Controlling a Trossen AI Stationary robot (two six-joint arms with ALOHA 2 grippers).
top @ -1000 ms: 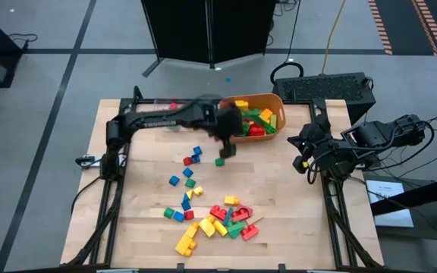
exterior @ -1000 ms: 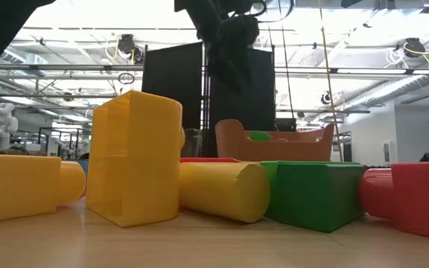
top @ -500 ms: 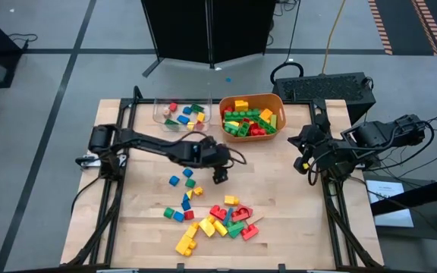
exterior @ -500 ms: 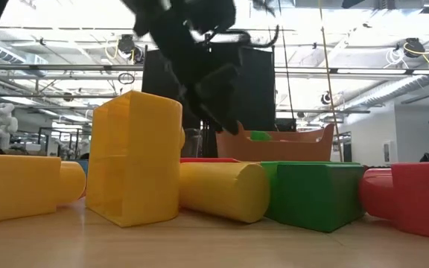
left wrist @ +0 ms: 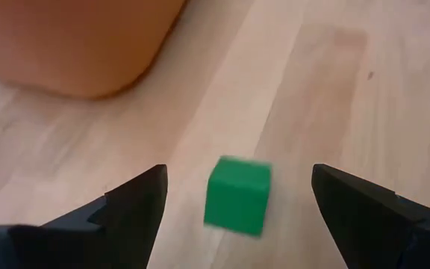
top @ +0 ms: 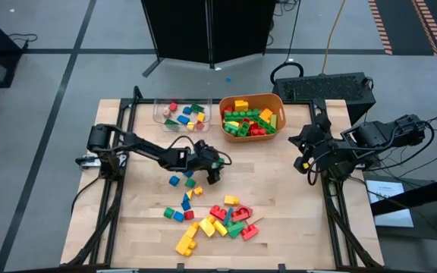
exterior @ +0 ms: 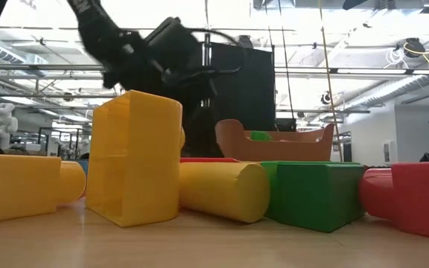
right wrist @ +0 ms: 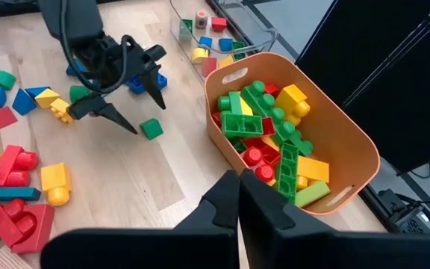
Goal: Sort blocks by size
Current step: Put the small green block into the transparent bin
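Our left end effector (right wrist: 122,93) has dropped from beside the orange tub (top: 275,102) to mid-frame, spread around a green cube (left wrist: 237,196), ready to pinch it.

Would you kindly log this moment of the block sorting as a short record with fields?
left claw: open, low over the table, fingers either side of the green cube
green cube: on the wood, not gripped, beside the orange tub
right claw: shut, waiting at the table's right edge
orange tub: holds larger bricks
clear tray: holds small blocks
loose blocks: scattered on the table's near half
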